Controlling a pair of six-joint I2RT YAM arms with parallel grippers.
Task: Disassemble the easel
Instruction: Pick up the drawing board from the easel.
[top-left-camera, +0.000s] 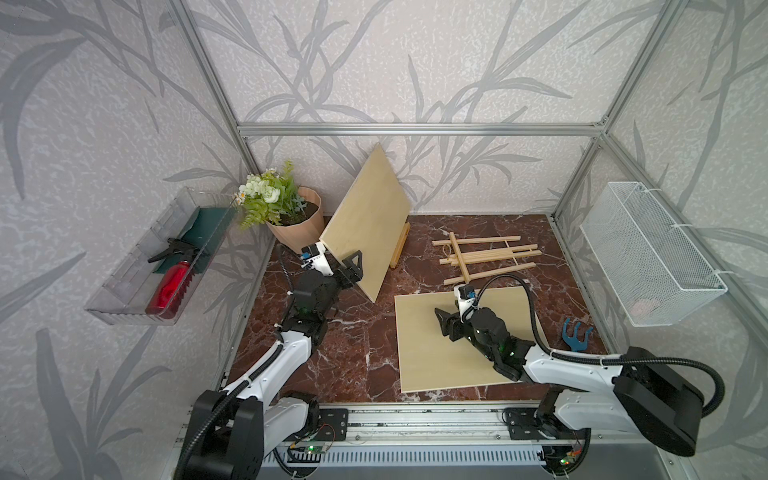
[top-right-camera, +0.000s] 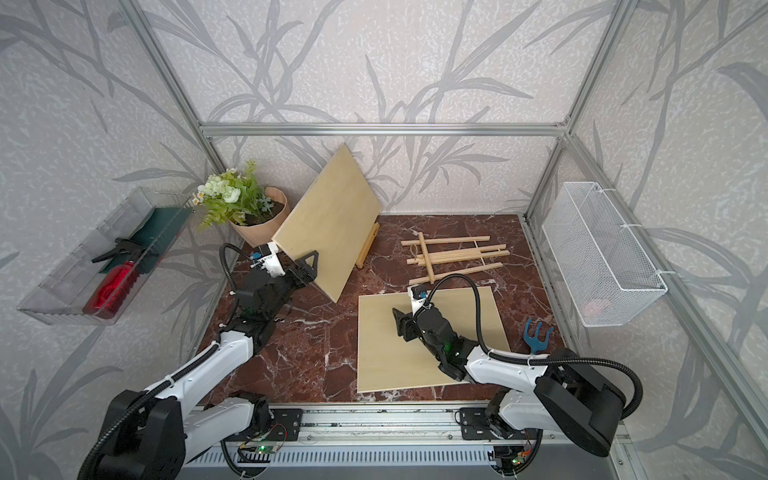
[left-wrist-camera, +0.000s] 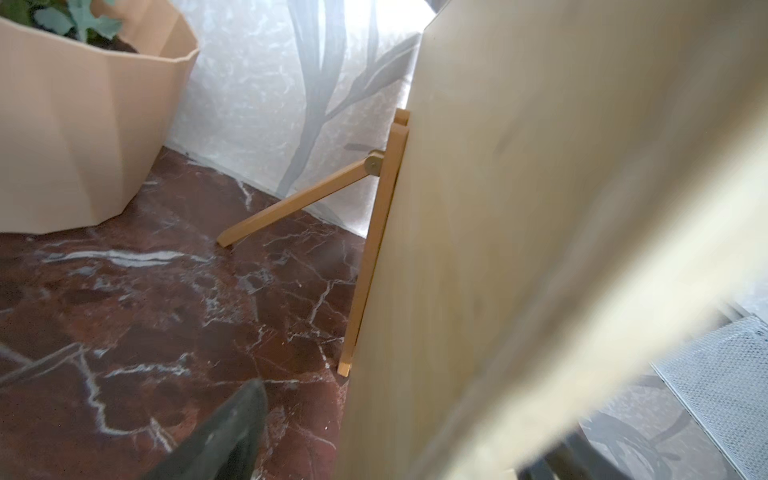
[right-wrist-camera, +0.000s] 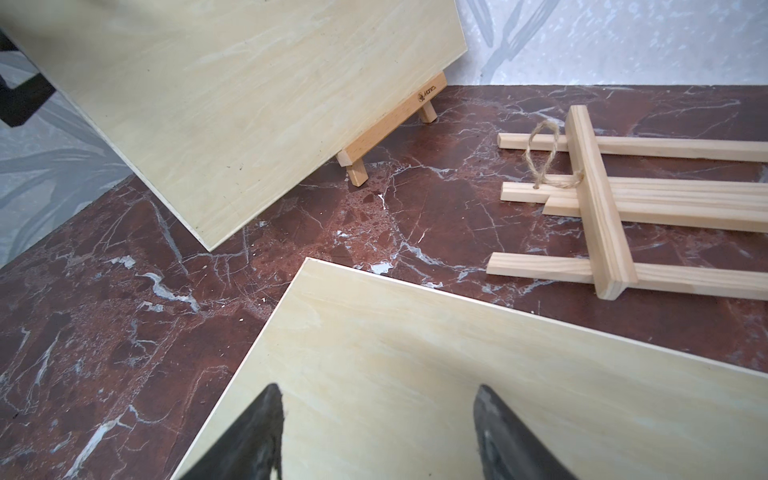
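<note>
A pale wooden board (top-left-camera: 370, 220) (top-right-camera: 328, 220) leans on a small wooden easel (top-left-camera: 400, 246) (left-wrist-camera: 374, 249) (right-wrist-camera: 390, 120) at the back. My left gripper (top-left-camera: 345, 270) (left-wrist-camera: 390, 449) is open and straddles that board's near edge. One finger (left-wrist-camera: 232, 428) is behind the board with a gap to it, and the other finger (top-left-camera: 353, 265) is in front. A second board (top-left-camera: 436, 345) (right-wrist-camera: 457, 353) lies flat on the marble. My right gripper (top-left-camera: 444, 322) (right-wrist-camera: 378, 399) hovers open over it, holding nothing. A folded easel (top-left-camera: 486, 257) (right-wrist-camera: 623, 199) with a twine loop lies flat behind it.
A beige plant pot (top-left-camera: 297, 224) (left-wrist-camera: 83, 124) stands just left of the leaning board. A blue hand rake (top-left-camera: 575, 334) lies at the right. A clear wall tray (top-left-camera: 124, 286) holds a red bottle, and a white wire basket (top-left-camera: 652, 253) hangs on the right wall.
</note>
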